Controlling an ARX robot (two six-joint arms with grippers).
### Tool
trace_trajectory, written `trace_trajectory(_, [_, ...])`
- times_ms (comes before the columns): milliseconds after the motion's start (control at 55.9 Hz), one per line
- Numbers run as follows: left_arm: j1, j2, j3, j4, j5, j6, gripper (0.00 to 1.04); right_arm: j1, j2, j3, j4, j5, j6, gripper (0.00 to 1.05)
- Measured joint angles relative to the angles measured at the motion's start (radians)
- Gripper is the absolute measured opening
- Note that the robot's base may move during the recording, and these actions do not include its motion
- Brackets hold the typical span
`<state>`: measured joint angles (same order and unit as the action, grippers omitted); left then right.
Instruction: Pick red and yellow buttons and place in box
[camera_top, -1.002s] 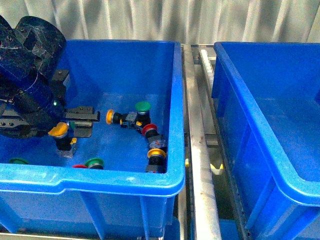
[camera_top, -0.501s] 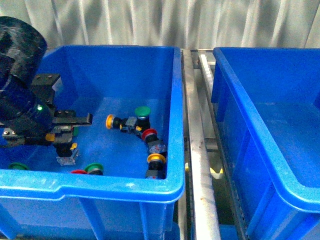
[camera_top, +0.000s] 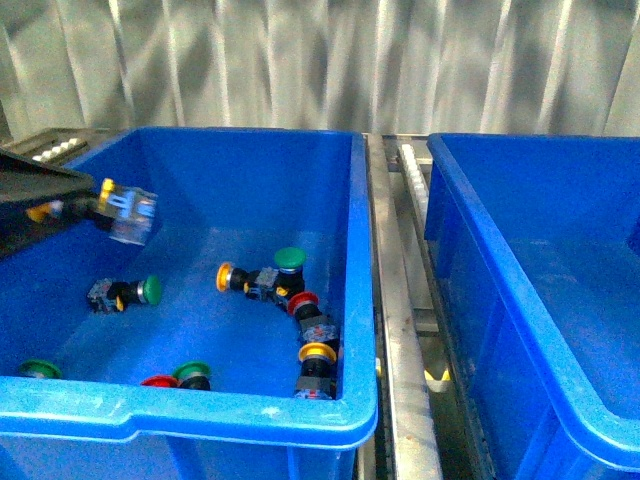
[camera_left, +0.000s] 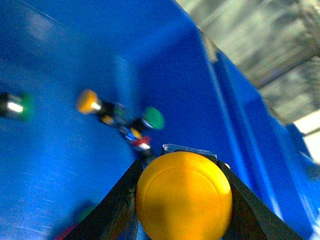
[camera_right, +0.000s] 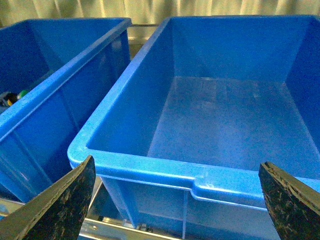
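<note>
Left wrist view, yellow button (camera_left: 184, 196) pinched in left claw (camera_left: 183, 201), over left crate (camera_top: 200, 415), right claw (camera_right: 176, 169) spread over box (camera_right: 131, 114)

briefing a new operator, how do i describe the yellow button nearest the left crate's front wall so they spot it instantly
Look into the large bright-blue plastic crate on the left, at its near right corner. A curved chain of black-bodied push-buttons ends with the yellow-capped button. Its neighbour is a red-capped button, and the other loose yellow cap lies at the chain's opposite end.
</note>
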<state>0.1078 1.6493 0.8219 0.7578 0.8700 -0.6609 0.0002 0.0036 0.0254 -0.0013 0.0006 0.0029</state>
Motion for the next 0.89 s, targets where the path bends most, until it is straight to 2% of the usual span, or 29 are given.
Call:
trace_trajectory(125, [-0.151, 0.022, -0.069, 0.306, 0.027, -0.257, 0.34, 0.0, 0.0, 0.0, 0.0, 0.0, 0.0, 0.98])
trace_trajectory(215, [-0.268, 0.023, -0.058, 0.446, 0.011, -0.388, 0.34, 0.0, 0.0, 0.0, 0.0, 0.001, 0.0, 0.98])
trace_trajectory(286, [-0.378, 0.036, -0.019, 0.515, -0.024, -0.479, 0.34, 0.0, 0.0, 0.0, 0.0, 0.0, 0.0, 0.98])
trace_trajectory(393, [-0.486, 0.091, 0.053, 0.54, -0.076, -0.553, 0.34, 0.0, 0.0, 0.0, 0.0, 0.0, 0.0, 0.98])
trace_trajectory(554, [-0.563, 0.129, 0.11, 0.54, -0.096, -0.583, 0.34, 0.0, 0.0, 0.0, 0.0, 0.0, 0.0, 0.98])
trace_trajectory(805, [-0.609, 0.133, 0.15, 0.478, -0.115, -0.565, 0.34, 0.003, 0.002, -0.003, 0.008, 0.014, -0.016, 0.98])
trace_trajectory(858, [-0.612, 0.133, 0.15, 0.46, -0.115, -0.554, 0.34, 0.01, 0.055, -0.013, 0.145, 0.098, -0.112, 0.98])
trace_trajectory(894, [-0.612, 0.133, 0.15, 0.448, -0.116, -0.545, 0.34, -0.02, 0.144, -0.01, 0.352, 0.093, -0.233, 0.98])
